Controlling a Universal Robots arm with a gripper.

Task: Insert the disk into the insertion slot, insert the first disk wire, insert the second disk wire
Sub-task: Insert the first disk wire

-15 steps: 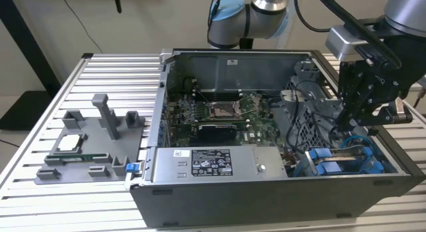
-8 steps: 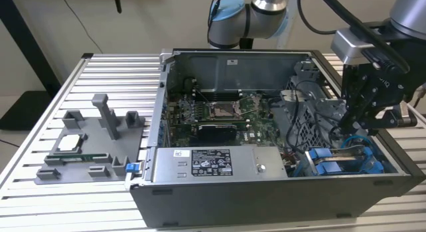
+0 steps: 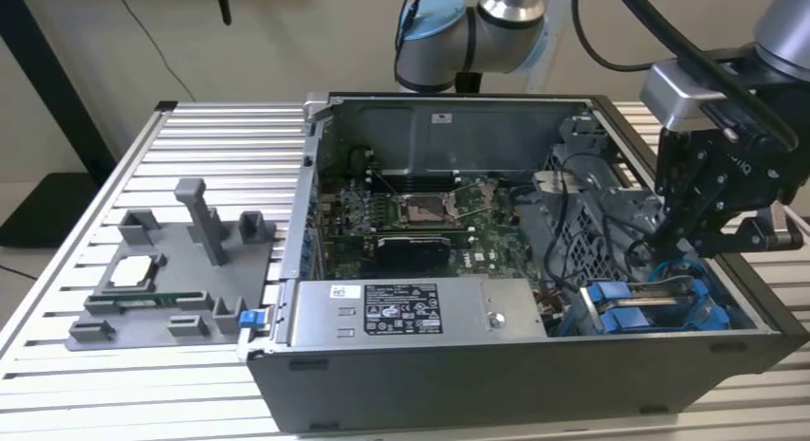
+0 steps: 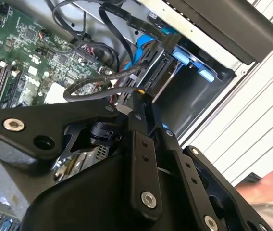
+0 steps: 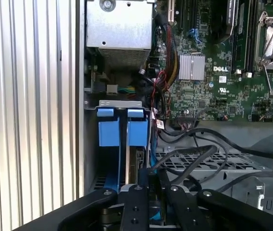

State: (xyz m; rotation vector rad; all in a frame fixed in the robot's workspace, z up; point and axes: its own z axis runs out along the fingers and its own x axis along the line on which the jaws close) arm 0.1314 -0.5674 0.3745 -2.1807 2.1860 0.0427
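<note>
Ribbed aluminium tabletop [image 3: 76, 365] carries the open computer case [image 3: 506, 384], and the work sits at the case's four o'clock corner in the exterior view. Nearest, the insertion slot [image 3: 633, 313] shows its blue rails just behind the case's front wall, beside the power supply box [image 3: 393, 308] at six o'clock. The disk [image 5: 137, 131] looks seated in that slot, its blue carrier tab level with the neighbouring rail in the first wrist view. The gripper [image 5: 151, 180] hangs right over the disk's inner end. A black braided wire [image 4: 93, 86] loops to its tip in the second wrist view; whether the claw is closed on that wire I cannot tell.

I judge the step in hand to be a wire insertion. The plug wants a straight push, square to the disk's connector, with no side load. Room is tight: the case wall flanks at three o'clock, while the perforated cage [image 5: 194, 161] and loose cables [image 5: 213, 144] crowd the other side. Open room lies upward. Farther off, the motherboard [image 3: 405, 213] lies at centre, and the arm [image 3: 481, 24] stands at twelve o'clock.
</note>
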